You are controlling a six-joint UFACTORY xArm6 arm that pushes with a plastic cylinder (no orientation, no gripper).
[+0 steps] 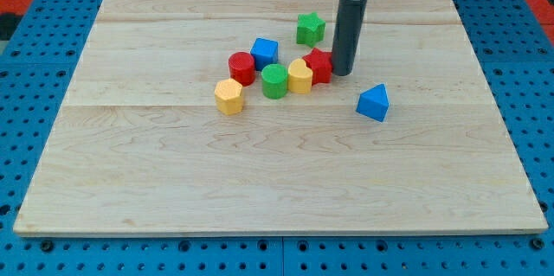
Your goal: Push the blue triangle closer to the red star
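My tip (342,73) was set just beside the red star (318,65), with the blue triangle (373,103) apart and unpushed. No jaws were fitted, so none could be judged. Repositioning beyond the triangle was judged necessary next.

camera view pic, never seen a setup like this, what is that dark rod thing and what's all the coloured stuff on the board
There is only one picture, from a single camera looking down at an angle on a wooden board that lies on a blue perforated base.

The dark rod is the end of a robot arm. It has no hand and holds nothing; it just slides its lower end across the board to push blocks. My tip is right beside the red star, on that block's right in the view.

The coloured pieces are small blocks. The blue triangle sits alone, toward the view's lower right of the tip. To the star's left lies a cluster: a yellow block, a green cylinder, a red cylinder, a blue cube and a yellow hexagon. A green star sits nearer the view's top.
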